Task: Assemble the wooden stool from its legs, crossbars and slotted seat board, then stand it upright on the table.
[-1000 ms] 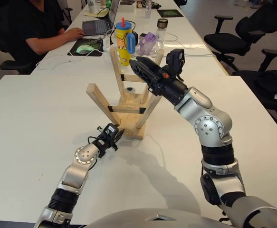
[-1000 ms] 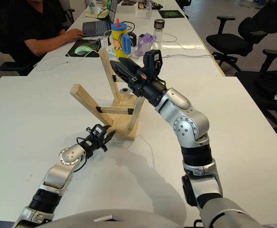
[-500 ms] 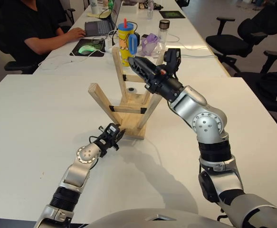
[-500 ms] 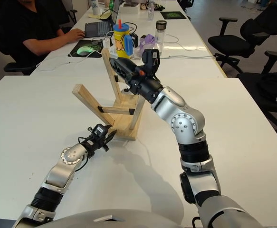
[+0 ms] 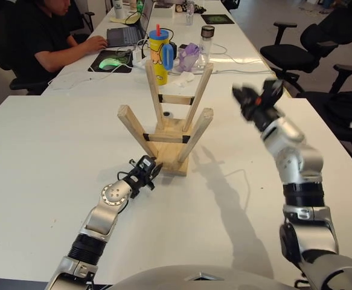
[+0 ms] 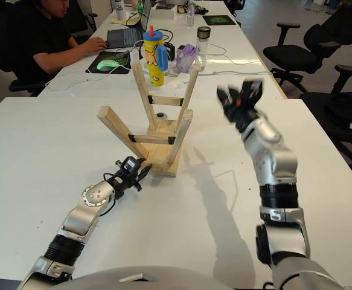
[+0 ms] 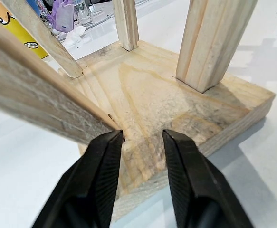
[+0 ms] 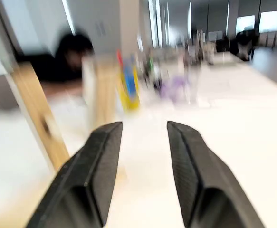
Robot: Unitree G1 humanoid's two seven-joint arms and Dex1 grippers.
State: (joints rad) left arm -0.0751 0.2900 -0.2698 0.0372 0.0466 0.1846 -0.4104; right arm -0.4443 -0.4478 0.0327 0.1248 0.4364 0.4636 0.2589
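The wooden stool (image 5: 171, 124) stands upside down on the white table (image 5: 55, 157), its seat board (image 5: 177, 162) flat on the top and its legs pointing up, joined by crossbars. My left gripper (image 5: 151, 170) lies low at the seat board's near corner, open, its fingers (image 7: 105, 166) level with the board's edge (image 7: 143, 183) beside one leg. My right gripper (image 5: 248, 98) hangs in the air to the right of the stool, open, with nothing between its fingers (image 8: 98, 166).
On the table behind stand a yellow cup with a red straw (image 5: 159, 53), a bottle (image 5: 206, 37) and a purple item (image 5: 190, 55). Office chairs (image 5: 296, 51) stand at the right. A thin shadow (image 5: 239, 176) lies on the table right of the stool.
My right gripper has come off the stool's upper legs and swung away to the right. The stool stays on its seat board. The left arm has hardly moved.
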